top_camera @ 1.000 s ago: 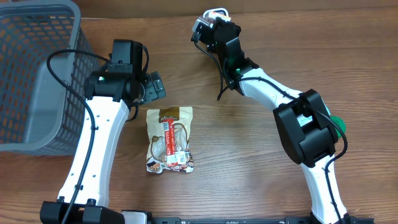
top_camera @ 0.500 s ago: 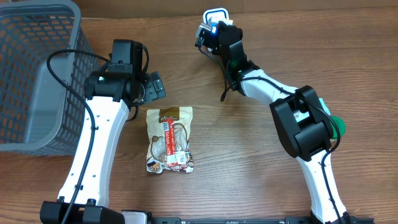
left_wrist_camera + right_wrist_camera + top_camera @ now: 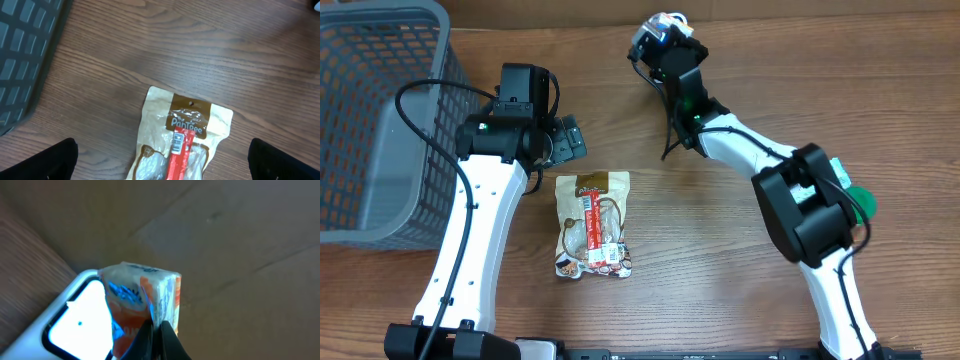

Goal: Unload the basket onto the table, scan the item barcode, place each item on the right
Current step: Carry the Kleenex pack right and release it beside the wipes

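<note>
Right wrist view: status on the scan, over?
Right gripper shut on small orange-and-white wrapped packet, beside white scanner. Left gripper open over brown snack pouch. Nothing seen in the way.

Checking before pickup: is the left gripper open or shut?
Open: the left gripper shows fingertips wide apart at the wrist view's corners, holding nothing.

Tally – 9 things, 7 kinds.
2 robot arms – left arm (image 3: 485, 215), right arm (image 3: 745, 145); 1 gray basket (image 3: 360, 215); 1 snack pouch (image 3: 592, 222); 2 small packets – one orange/blue, one teal; 1 round green object; 1 white-framed device (image 3: 75, 317) w/ lit screen; 1 wooden table (image 3: 880, 80).
</note>
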